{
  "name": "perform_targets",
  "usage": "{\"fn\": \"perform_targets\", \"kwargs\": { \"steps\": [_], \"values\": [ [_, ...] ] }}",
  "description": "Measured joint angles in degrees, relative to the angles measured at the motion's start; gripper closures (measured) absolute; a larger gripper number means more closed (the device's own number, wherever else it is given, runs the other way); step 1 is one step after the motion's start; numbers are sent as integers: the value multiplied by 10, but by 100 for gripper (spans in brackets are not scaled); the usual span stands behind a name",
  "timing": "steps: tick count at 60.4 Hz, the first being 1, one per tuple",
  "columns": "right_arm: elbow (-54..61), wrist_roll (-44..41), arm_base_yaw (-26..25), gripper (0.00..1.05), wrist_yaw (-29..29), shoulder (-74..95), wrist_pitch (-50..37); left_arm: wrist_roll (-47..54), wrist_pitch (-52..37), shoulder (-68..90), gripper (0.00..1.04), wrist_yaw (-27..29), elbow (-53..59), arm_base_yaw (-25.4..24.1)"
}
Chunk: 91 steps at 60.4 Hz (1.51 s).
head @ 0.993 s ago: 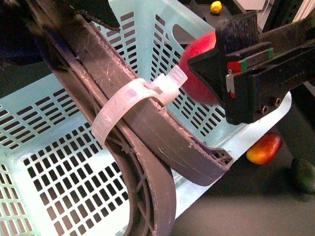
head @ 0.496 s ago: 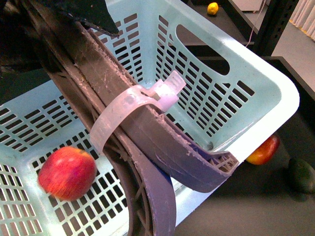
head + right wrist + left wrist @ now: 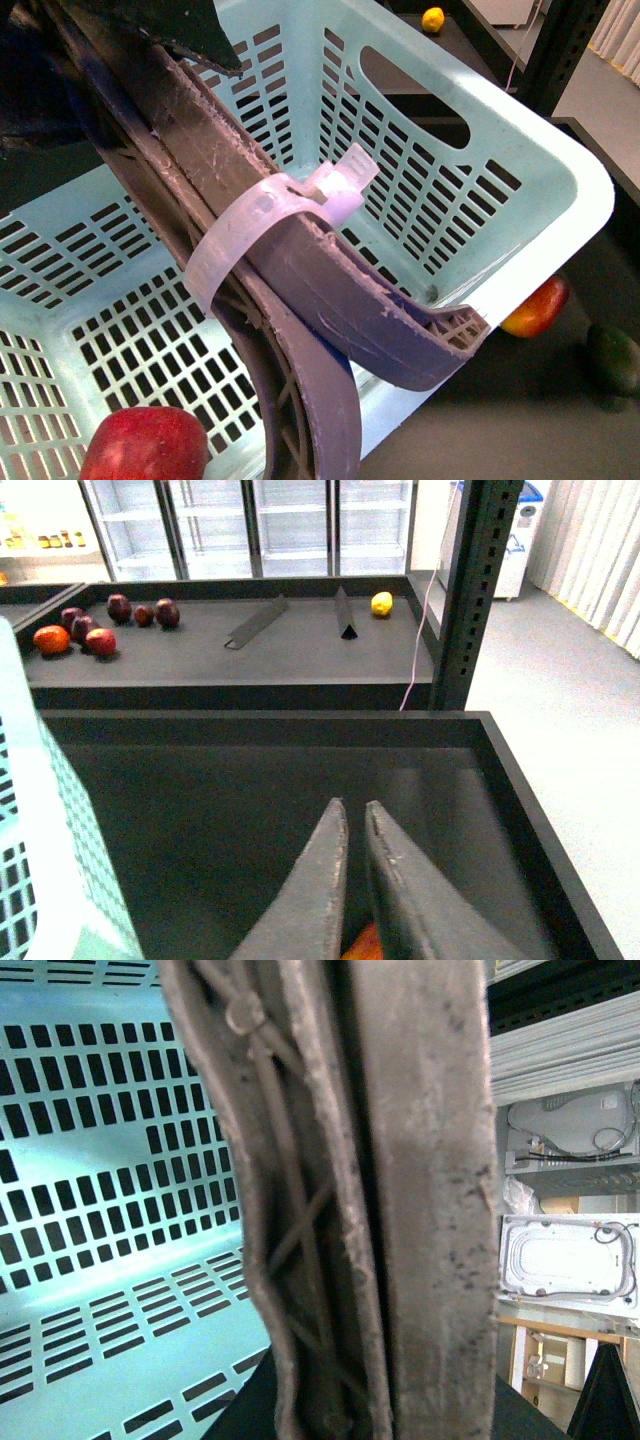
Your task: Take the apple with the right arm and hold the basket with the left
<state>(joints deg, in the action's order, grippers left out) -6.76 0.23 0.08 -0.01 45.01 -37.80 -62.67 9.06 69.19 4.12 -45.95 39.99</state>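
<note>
- I find the apple [image 3: 145, 445] inside the basket [image 3: 560, 170]. It lies on the slotted floor at the near corner, and the lower edge of the front view cuts part of it off.
- No hand touches the apple.
- The left hand [image 3: 380, 360] reaches across the basket from the upper left. One brown ribbed finger [image 3: 300, 260] ends over the basket's near right rim, and the other curves down out of the front view.
- A zip tie [image 3: 270, 225] circles both fingers at mid-length.
- In the left wrist view the two fingers run close side by side with the slotted wall [image 3: 100, 1160] next to them, but the tips are out of view. I cannot tell whether this hand grips the rim or only rests over it.
- The right hand [image 3: 352, 808] is outside the basket, above the dark surface [image 3: 250, 810]. Its fingers are pressed almost together with only a thin slit between them and nothing held.
- A patch of orange-red shows just under the right hand's fingers in the right wrist view. I cannot identify it.
- A red-and-yellow fruit [image 3: 535, 305] lies on the surface against the basket's right outer wall.
- A dark green fruit [image 3: 612, 357] lies near it, further right.
- A yellow fruit [image 3: 433, 18] sits on a shelf beyond the basket.
</note>
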Motion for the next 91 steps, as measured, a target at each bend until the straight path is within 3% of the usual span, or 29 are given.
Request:
{"fn": "perform_targets", "kwargs": {
  "steps": [24,31,85,91],
  "values": [
    [43,0,0,103,0,-123,81,0,0,0,89,2,0,0],
    [57,0,0,103,2,-135,69,0,0,0,89,1,0,0],
    [57,0,0,103,1,-347,274,0,0,0,89,2,0,0],
    [57,0,0,103,0,-405,353,0,0,0,89,1,0,0]
  ]
}}
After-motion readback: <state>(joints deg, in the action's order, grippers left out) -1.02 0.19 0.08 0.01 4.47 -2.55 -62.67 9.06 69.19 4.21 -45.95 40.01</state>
